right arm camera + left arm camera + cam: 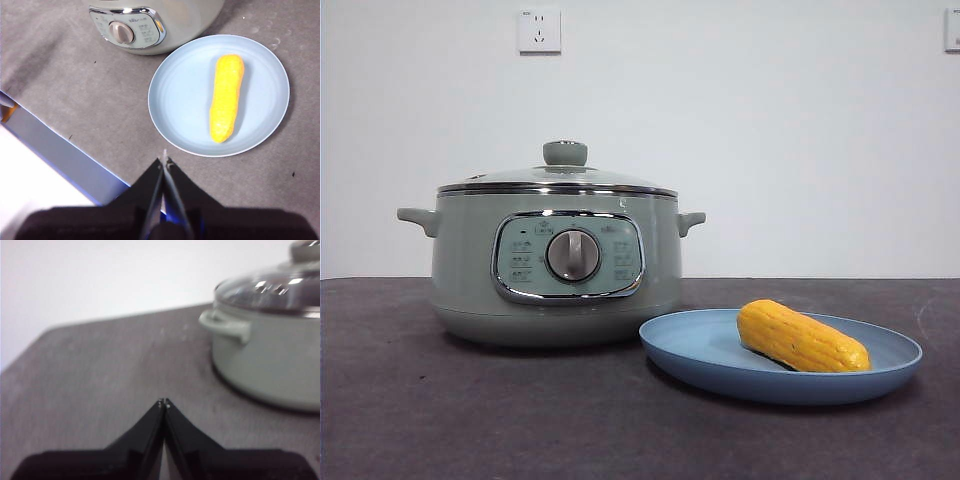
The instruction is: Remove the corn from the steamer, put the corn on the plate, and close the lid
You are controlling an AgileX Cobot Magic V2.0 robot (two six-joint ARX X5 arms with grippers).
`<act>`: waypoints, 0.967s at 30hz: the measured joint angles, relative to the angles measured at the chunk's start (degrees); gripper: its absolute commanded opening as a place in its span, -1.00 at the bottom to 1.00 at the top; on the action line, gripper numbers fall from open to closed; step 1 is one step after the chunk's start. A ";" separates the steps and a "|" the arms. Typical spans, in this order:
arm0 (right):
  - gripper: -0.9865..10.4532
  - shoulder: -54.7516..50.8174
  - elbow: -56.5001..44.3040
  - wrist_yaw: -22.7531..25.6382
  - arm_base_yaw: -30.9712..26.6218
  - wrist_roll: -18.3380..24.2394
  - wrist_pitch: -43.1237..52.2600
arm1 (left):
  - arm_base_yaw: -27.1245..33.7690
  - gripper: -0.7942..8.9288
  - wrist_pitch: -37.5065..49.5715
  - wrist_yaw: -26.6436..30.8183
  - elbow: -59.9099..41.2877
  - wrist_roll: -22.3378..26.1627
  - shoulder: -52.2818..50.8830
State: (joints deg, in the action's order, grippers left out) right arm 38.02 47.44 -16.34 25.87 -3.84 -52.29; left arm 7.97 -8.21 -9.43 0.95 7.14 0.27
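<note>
Both sets of jaws are pressed together on nothing: the left gripper point(164, 402) sits low beside the steamer point(556, 268), the right gripper point(165, 160) hangs well back from the near rim of the plate point(170, 95). The corn point(802, 337) lies on the plate, the lid point(560, 178) seated on the steamer, so the job looks done. Best finish: lift straight away over the bare table point(440, 420), well clear of plate rim and pot handle point(226, 325).

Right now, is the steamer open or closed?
Closed. In the front view the lid sits flat on the steamer, chrome rim level on the pot's top edge, knob upright. The left wrist view shows the same.
</note>
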 measured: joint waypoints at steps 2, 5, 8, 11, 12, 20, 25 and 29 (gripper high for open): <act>-0.83 -0.02 0.00 0.00 0.00 0.00 0.00 | -0.13 -0.84 -1.86 0.66 0.02 -1.07 0.02; -0.83 -0.02 0.00 0.00 0.00 0.00 0.00 | -0.26 -0.84 -1.84 0.68 0.02 -3.28 0.00; -0.83 -0.02 0.00 0.00 0.00 0.00 0.00 | -0.26 -0.84 -1.79 0.31 0.02 -4.33 0.00; -0.83 0.00 0.00 0.00 0.00 0.00 0.00 | -0.26 -0.84 -1.81 0.33 0.02 -4.85 0.00; -0.83 0.00 0.00 0.00 0.00 0.00 0.00 | -0.26 -0.84 -1.81 0.31 0.02 -4.85 0.00; -0.83 0.00 0.00 0.00 0.00 0.00 0.00 | -0.26 -0.84 -1.81 0.33 0.02 -4.87 0.00; -0.83 0.00 0.00 0.00 0.00 0.00 0.00 | -0.26 -0.84 -1.81 0.33 0.02 -4.87 0.00; -0.83 -0.37 0.00 0.28 -0.04 0.44 0.07 | -0.26 -0.84 -1.79 0.31 0.00 -4.87 0.00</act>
State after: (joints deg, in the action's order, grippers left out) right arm 37.65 47.44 -16.05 25.82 -3.40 -52.23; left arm 7.70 -10.00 -9.13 0.95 2.26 0.27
